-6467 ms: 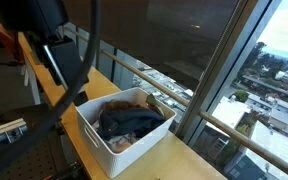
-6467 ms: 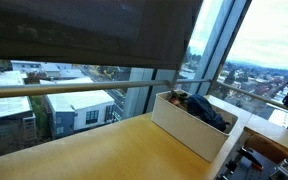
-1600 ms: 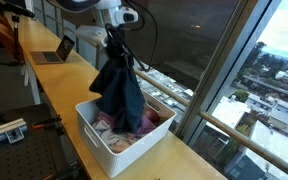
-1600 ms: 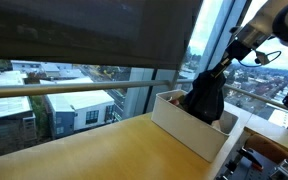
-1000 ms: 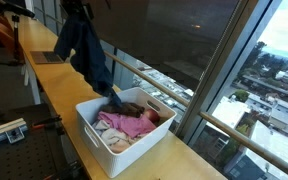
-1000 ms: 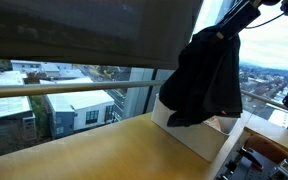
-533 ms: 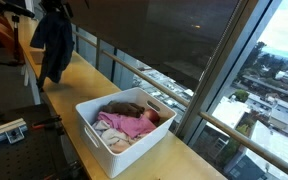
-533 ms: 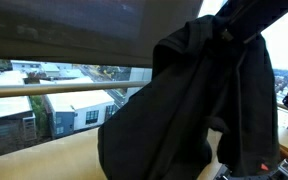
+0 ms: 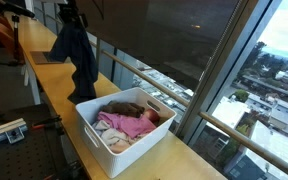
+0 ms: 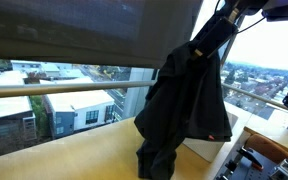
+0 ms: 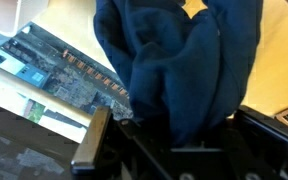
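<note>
Our fingers [image 11: 96,140] clamp shut on the dark garment [image 9: 74,55], whose low hem could snag the basket [image 9: 102,150] rim.

White bin [image 9: 142,150] w/ pink clothes [image 9: 122,125]

Long wooden counter [image 9: 104,80] beside tall windows [image 9: 234,70]

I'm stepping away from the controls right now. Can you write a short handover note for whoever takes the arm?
Gripper: shut on the dark garment, held high beside the white basket.
Things: the garment hangs over the wooden table, its lower end near or touching the top. Pink clothes lie in the basket.
Done: the dark garment is out of the basket.
Left: probably lay it on the table and release.
</note>
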{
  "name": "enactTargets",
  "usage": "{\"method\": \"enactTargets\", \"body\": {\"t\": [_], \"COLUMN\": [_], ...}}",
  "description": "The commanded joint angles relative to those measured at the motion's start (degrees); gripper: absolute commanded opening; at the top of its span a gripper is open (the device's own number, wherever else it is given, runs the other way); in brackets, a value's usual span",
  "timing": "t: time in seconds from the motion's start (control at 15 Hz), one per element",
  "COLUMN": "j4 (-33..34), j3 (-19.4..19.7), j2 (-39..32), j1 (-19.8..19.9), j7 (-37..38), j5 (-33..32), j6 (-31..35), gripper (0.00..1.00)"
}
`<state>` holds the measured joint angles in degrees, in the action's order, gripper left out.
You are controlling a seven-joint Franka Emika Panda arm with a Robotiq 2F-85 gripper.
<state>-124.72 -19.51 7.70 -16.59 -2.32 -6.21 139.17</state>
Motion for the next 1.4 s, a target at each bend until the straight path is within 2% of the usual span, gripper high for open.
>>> {"method": "enactTargets", "body": {"t": [0.0, 0.2, 0.27, 0.4, 0.73, 1.07, 1.33], "j4": [1.5, 0.6, 0.2, -0.1, 0.0, -2.4, -3.4], "j3": [0.8, 1.4, 1.6, 2.1, 5.1, 10.6, 15.4], "j2": [-2.2, -3.5, -3.7, -3.9, -2.1, -2.1, -8.0], "j1": [0.3, 0.6, 0.8, 1.0, 3.3, 8.3, 13.1], "j7": [0.3, 0.1, 0.3, -0.1, -2.2, -5.4, -7.2], "j5": [-1.2, -1.2, -1.5, -1.6, -0.3, -2.9, -5.4], "j6": [0.0, 0.4, 0.7, 0.7, 0.1, 3.0, 9.3], "gripper": [0.00, 0.03, 0.27, 0.29, 0.63, 0.98, 1.00]}}
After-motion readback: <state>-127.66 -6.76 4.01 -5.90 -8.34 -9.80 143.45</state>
